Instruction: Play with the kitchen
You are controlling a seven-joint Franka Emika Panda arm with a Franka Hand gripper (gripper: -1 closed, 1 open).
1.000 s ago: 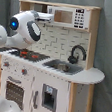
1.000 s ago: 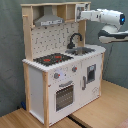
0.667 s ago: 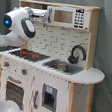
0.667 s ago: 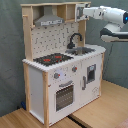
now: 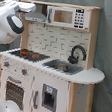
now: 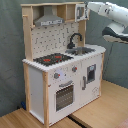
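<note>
- White panels and pale wood make up the kitchen (image 5: pixel 50 66), which I see standing on a wooden table (image 6: pixel 100 107) in the second exterior view, against a grey backdrop.
- My arm (image 5: pixel 11 23) sits high at the first exterior view's left, reaching in at hood level; in the second exterior view it comes in from the right, its tip by the microwave (image 6: pixel 80 11) at the top shelf.
- I cannot tell whether the claw is open or closed: its end is hidden against the upper shelf in both exterior views.
- I judge this step to be a retreat from the upper part of the toy, the hood (image 5: pixel 37 16) or the microwave, with nothing yet clearly touched.
- My next move calls for drawing back further from the kitchen, keeping clear of the wooden side post so the toy is not shoved or tipped.
- Containers: the grey sink (image 5: pixel 63 67) looks to hold nothing I can make out, with the black tap (image 5: pixel 76 53) curving over it.
- Behind the oven door (image 6: pixel 63 96) window I see only dark, so I cannot say what is inside; the microwave's inside is likewise not readable.
- On the black-red hob (image 6: pixel 52 59) I see no pot or pan.
</note>
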